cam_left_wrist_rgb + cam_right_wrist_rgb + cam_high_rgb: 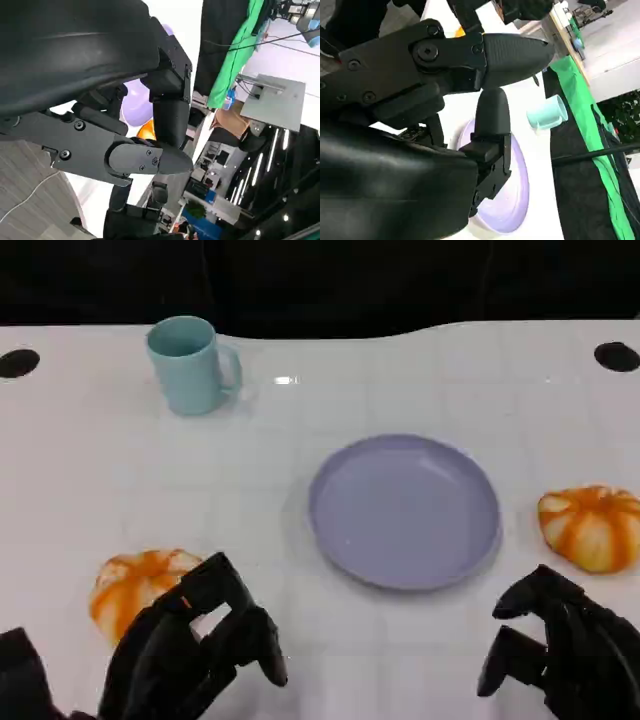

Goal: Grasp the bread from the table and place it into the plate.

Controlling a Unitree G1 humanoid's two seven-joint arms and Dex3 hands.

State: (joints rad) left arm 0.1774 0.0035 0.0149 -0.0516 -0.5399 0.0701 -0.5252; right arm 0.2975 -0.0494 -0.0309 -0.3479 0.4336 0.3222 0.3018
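Approach step, pre-grasp: no bread held yet. Two orange-white breads on table: left bread [135, 585] near front-left edge, partly hidden behind left hand [195, 645]; right bread [592, 527] just right of plate [405, 510], not touching it. Plate lies centre, nothing in it. Left hand hovers just in front of left bread w/ fingers [232, 600] curled loosely and apart, nothing between them, though nearly closed; contact w/ bread can't be told. Right hand [555, 645] sits low at front-right, well short of right bread, fingers also bent but apart, holding nothing. Wrist views show each hand's fingers w/ parts of white table and plate [512, 200] beyond. Judged next move: left hand reaches forward over nearest bread, closes around it, lifts, carries right to plate. Mug [190, 365] at far left stands well apart from path
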